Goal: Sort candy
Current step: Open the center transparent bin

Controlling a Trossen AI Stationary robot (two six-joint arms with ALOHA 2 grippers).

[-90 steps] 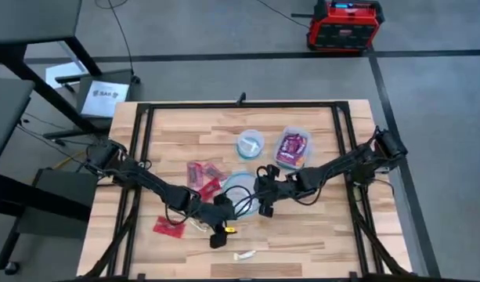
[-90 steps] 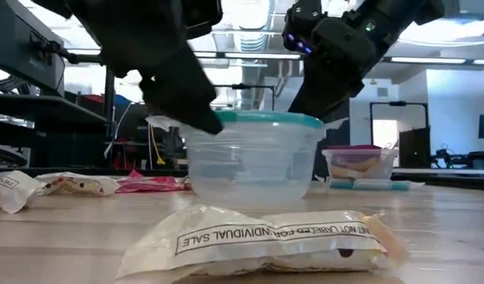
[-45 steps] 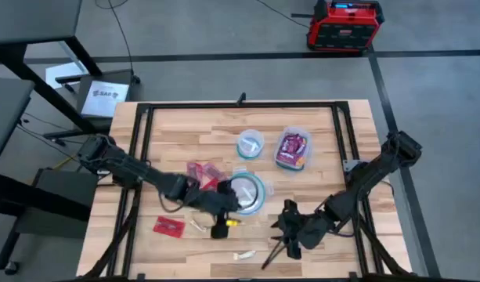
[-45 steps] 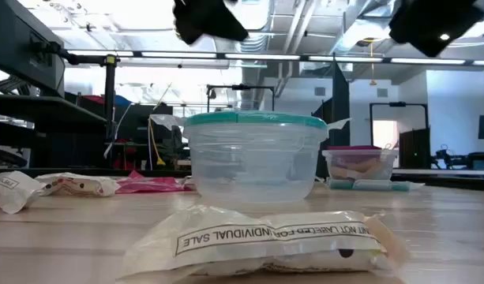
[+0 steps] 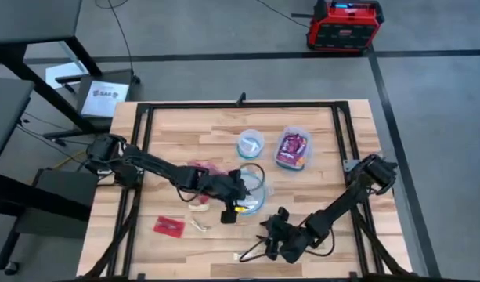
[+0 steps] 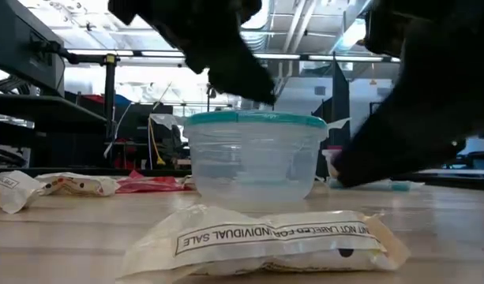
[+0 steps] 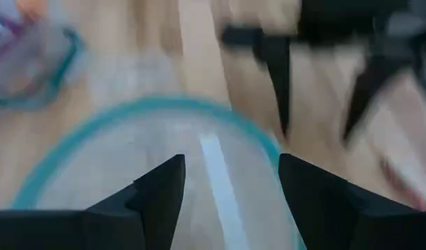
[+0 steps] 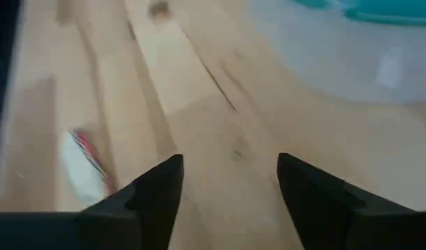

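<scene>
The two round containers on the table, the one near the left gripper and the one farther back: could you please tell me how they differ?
The near round container looks larger; the far round container smaller. The near one has the left gripper over its rim; nothing hovers over the far one. The far one holds something pale; the near one's contents are unclear. Both are clear with teal rims.

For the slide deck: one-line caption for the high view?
Left gripper over the round tub; right gripper low near a white candy.
</scene>
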